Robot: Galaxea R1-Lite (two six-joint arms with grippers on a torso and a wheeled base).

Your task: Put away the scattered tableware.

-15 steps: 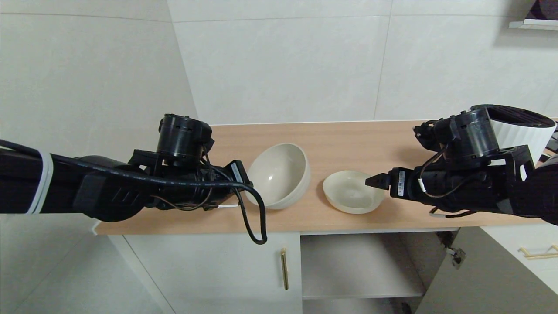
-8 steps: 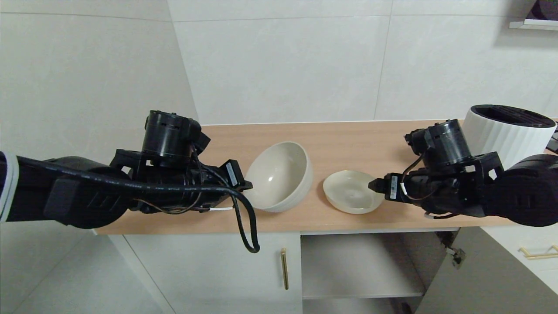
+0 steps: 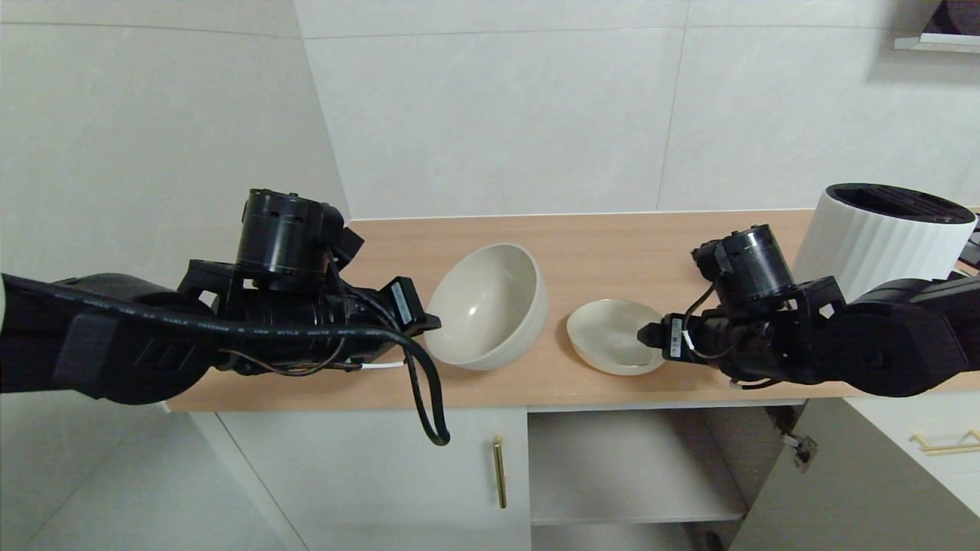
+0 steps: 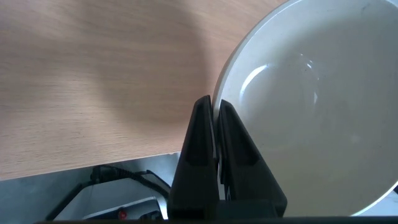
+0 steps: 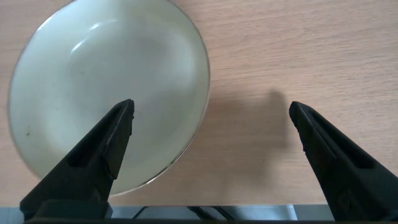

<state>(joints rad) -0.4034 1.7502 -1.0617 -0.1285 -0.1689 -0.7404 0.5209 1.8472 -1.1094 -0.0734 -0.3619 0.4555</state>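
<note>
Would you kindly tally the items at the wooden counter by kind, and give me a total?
Bowls: 2, the deep bowl and the shallow bowl.
Containers: 1, the ribbed white container.
Total: 3.
</note>
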